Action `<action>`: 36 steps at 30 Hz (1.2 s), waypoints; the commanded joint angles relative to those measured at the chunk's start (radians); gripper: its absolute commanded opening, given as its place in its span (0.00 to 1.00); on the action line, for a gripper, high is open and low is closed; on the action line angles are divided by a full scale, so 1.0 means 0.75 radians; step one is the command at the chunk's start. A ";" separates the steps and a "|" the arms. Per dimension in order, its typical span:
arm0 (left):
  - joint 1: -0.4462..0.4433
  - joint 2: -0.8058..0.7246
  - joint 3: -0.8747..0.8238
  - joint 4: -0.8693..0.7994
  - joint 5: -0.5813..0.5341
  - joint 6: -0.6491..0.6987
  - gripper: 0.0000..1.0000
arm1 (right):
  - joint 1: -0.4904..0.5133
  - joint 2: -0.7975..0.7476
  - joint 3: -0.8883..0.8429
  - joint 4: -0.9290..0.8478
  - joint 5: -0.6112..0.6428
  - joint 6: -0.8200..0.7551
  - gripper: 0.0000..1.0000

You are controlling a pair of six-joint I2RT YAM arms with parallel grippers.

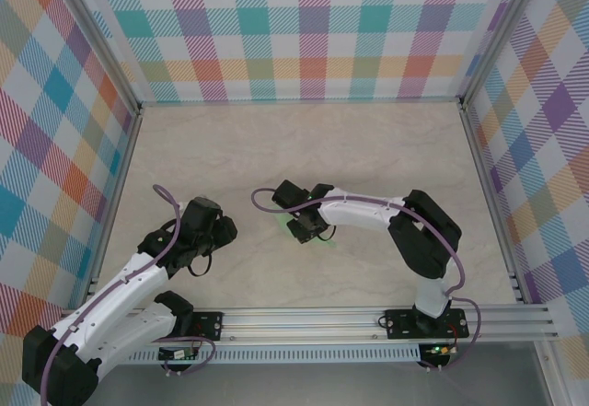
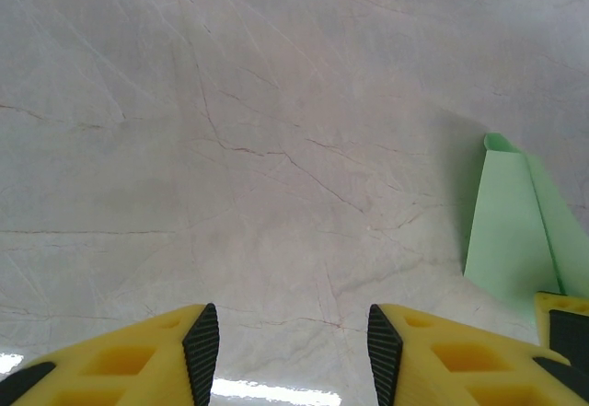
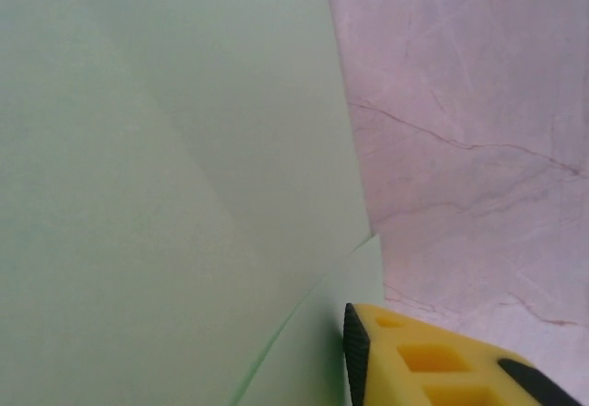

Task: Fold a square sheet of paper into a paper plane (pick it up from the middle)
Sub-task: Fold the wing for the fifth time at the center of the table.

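Left gripper (image 2: 293,342), jaws apart; right arm (image 1: 363,211) bent.

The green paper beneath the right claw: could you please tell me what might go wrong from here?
The right claw is over the partly folded green paper; pinching there may crumple it or add a stray crease. The left claw is open over bare table, apart from the paper, so the sheet could slide or lift unpinned.

Creased green paper (image 3: 166,167) meets yellow claw finger (image 3: 433,365).
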 commanded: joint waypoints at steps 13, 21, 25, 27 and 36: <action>0.019 -0.017 -0.014 -0.039 -0.014 -0.011 0.50 | 0.014 0.031 0.205 -0.422 0.359 0.313 0.11; 0.019 -0.079 -0.010 -0.073 -0.097 -0.030 0.50 | 0.093 0.315 0.465 -0.717 0.370 0.535 0.14; 0.020 -0.098 -0.006 -0.092 -0.124 -0.032 0.50 | 0.146 0.443 0.609 -0.756 0.278 0.555 0.19; 0.018 -0.109 -0.008 -0.096 -0.131 -0.036 0.50 | 0.161 0.463 0.634 -0.694 0.157 0.528 0.27; 0.023 -0.113 -0.022 -0.067 -0.074 -0.028 0.53 | 0.154 0.061 0.364 -0.207 -0.225 0.452 0.76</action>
